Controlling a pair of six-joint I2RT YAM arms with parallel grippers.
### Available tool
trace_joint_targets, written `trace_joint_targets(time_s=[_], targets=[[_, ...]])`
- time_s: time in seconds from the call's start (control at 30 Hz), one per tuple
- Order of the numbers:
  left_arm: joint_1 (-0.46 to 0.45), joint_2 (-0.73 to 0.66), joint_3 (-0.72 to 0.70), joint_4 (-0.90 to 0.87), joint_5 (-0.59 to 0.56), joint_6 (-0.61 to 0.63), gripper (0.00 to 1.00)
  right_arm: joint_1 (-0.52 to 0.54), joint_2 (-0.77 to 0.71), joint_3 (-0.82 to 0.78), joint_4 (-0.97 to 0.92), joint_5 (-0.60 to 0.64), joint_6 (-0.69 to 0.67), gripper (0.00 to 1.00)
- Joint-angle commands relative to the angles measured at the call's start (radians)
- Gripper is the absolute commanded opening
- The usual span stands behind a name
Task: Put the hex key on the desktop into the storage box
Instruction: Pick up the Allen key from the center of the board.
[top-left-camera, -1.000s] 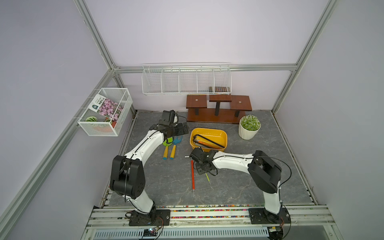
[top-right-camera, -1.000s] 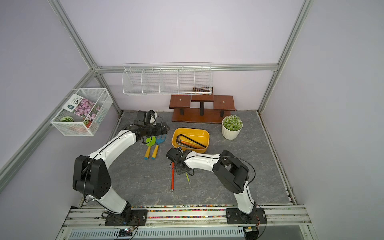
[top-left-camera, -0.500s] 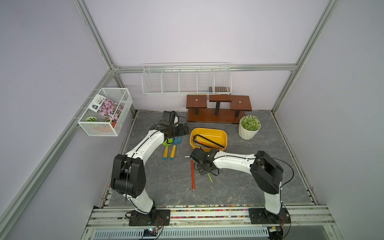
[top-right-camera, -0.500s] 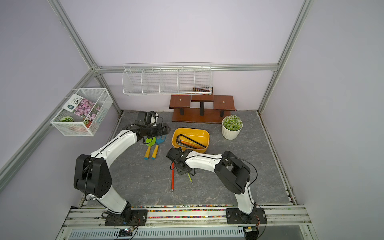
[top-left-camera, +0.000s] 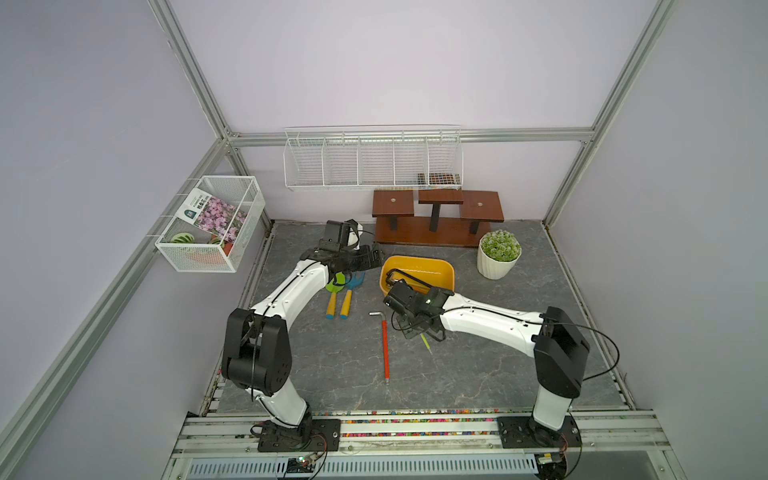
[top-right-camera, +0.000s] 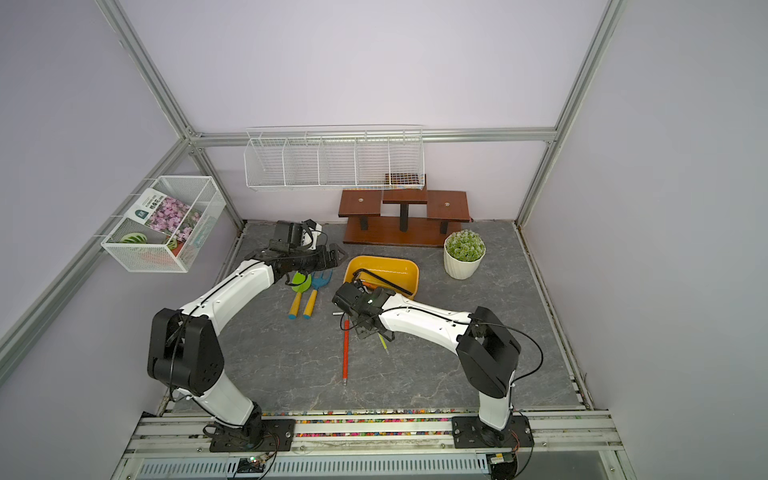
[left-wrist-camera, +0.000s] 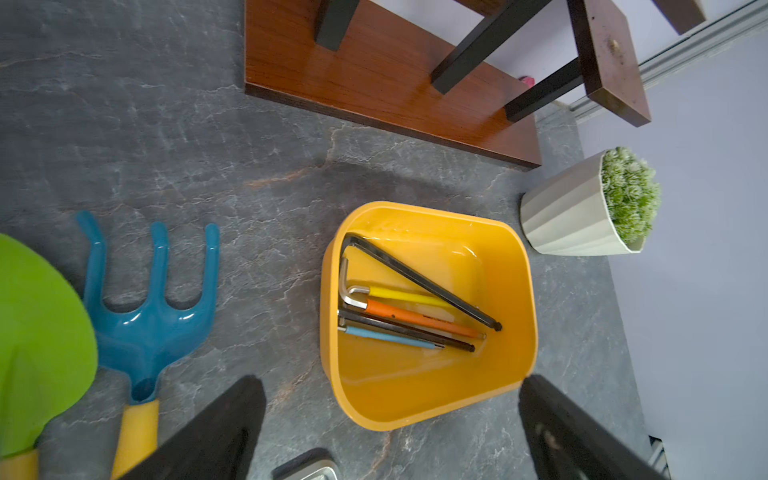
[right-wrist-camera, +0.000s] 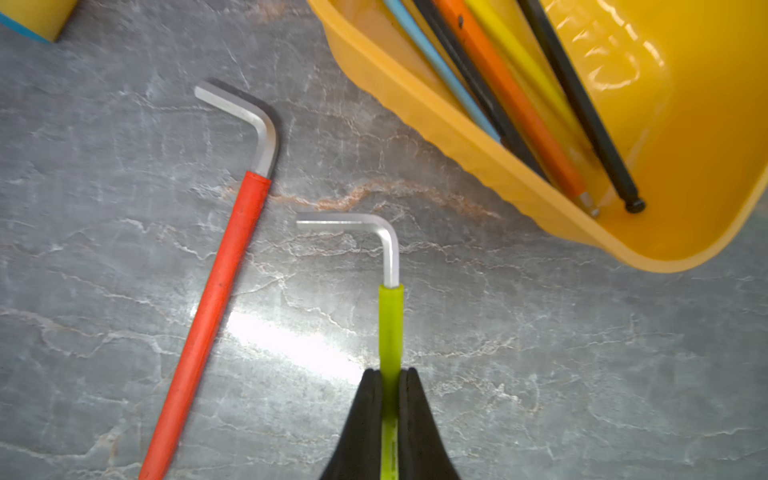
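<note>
The yellow storage box (top-left-camera: 419, 261) (top-right-camera: 382, 261) stands mid-desktop with several hex keys (left-wrist-camera: 411, 316) inside. My right gripper (right-wrist-camera: 390, 374) (top-left-camera: 419, 332) is shut on the lime-green sleeve of a hex key (right-wrist-camera: 390, 316) (top-left-camera: 427, 344), just in front of the box wall (right-wrist-camera: 436, 124). That key is clear of the desktop (top-left-camera: 478, 374). A red-sleeved hex key (right-wrist-camera: 208, 311) (top-left-camera: 385, 345) (top-right-camera: 345, 349) lies loose beside it. My left gripper (left-wrist-camera: 390, 415) (top-left-camera: 370, 257) hangs open left of the box (left-wrist-camera: 415, 399), holding nothing.
A green scoop (top-left-camera: 334, 286) and a blue rake (top-left-camera: 351, 286) lie left of the box under the left arm. A potted plant (top-left-camera: 498, 253) stands to the right and a wooden stand (top-left-camera: 436, 216) at the back. White wire baskets (top-left-camera: 372, 160) hang on the walls.
The right gripper, still shut on the green hex key, has lifted and drifted slightly back towards the box. The left arm and the red hex key have stayed put.
</note>
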Motion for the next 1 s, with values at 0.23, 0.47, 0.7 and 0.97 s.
trace_joint_targets(time_s=[0.23, 0.47, 0.7, 0.97], targets=[[0.005, -0.031, -0.015, 0.041, 0.064, -0.010, 1.00, -0.039, -0.039, 0.071, -0.039, 0.017, -0.054, 0.00], [0.005, -0.063, -0.029, 0.038, -0.008, -0.004, 1.00, -0.092, -0.038, 0.115, -0.024, -0.037, -0.090, 0.00], [0.021, -0.057, -0.027, 0.036, -0.009, -0.013, 1.00, -0.179, -0.015, 0.172, -0.011, -0.097, -0.151, 0.00], [0.038, -0.046, -0.025, 0.040, 0.016, -0.033, 1.00, -0.291, 0.072, 0.281, -0.005, -0.192, -0.219, 0.00]])
